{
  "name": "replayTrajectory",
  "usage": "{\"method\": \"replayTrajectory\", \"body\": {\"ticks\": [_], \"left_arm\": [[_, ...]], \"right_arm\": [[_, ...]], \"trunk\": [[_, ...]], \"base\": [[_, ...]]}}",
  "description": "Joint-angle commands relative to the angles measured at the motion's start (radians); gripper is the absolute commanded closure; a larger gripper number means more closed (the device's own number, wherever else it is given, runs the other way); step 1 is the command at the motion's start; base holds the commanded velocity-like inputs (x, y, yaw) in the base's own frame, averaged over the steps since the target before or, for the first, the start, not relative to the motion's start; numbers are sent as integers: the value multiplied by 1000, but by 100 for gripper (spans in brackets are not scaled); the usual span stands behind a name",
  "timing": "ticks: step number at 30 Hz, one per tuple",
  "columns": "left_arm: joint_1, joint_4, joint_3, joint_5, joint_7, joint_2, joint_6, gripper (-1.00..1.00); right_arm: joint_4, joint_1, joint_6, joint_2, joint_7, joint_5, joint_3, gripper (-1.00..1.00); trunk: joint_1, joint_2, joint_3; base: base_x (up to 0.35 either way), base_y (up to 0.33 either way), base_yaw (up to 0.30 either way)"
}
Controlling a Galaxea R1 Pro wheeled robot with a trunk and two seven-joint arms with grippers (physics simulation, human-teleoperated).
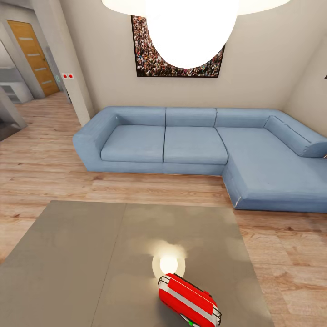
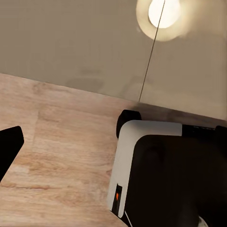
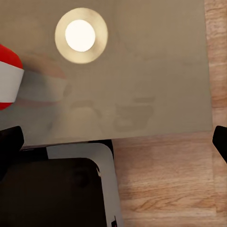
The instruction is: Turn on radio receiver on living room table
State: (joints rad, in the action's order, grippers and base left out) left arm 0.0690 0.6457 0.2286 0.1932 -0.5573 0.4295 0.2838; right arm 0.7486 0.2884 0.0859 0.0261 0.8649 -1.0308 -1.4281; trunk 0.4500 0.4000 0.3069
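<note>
Looking down from the head view first, then each wrist:

Head view, radio spot: red radio receiver (image 1: 188,301) with a white stripe, lying on the grey table (image 1: 81,254) near the front edge, a bit right of centre, just this side of the lamp glare.
Head view, long axis: runs diagonally, far-left to near-right; small green dot at the near end, can't tell if that's a power light or just a button.
Head view, backdrop: blue sofa (image 1: 200,145) well beyond the table, framed picture (image 1: 177,68) on the wall above it.
Left wrist view, surroundings: table edge, wooden floor (image 2: 56,156) and the robot's own white-and-black base (image 2: 156,175) below.
Left wrist view, jaws: one dark finger tip (image 2: 8,146) poking in at the left edge, other one at the right edge, so spread wide.
Right wrist view, radio: red and white end of it peeking in at one edge, sitting on the table beside the glare.
Right wrist view, jaws: right gripper (image 3: 116,142) with dark fingertips at opposite edges of the frame, so spread wide, nothing between them.
Key relation: radio off to one side of the right jaws, not between them, and right-of-centre on the table, so probably the right arm as the nearer one.
Status guess: on or off not readable from here.
</note>
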Motion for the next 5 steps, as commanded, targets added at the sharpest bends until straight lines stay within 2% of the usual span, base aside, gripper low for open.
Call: {"method": "replayTrajectory", "body": {"ticks": [1, 5], "left_arm": [[0, 0, 0, 0, 0, 0, 0, -100], [0, 0, 0, 0, 0, 0, 0, -100]], "right_arm": [[0, 0, 0, 0, 0, 0, 0, -100], [0, 0, 0, 0, 0, 0, 0, -100]], "trunk": [[0, 0, 0], [0, 0, 0]], "base": [[0, 0, 0], [0, 0, 0]]}}
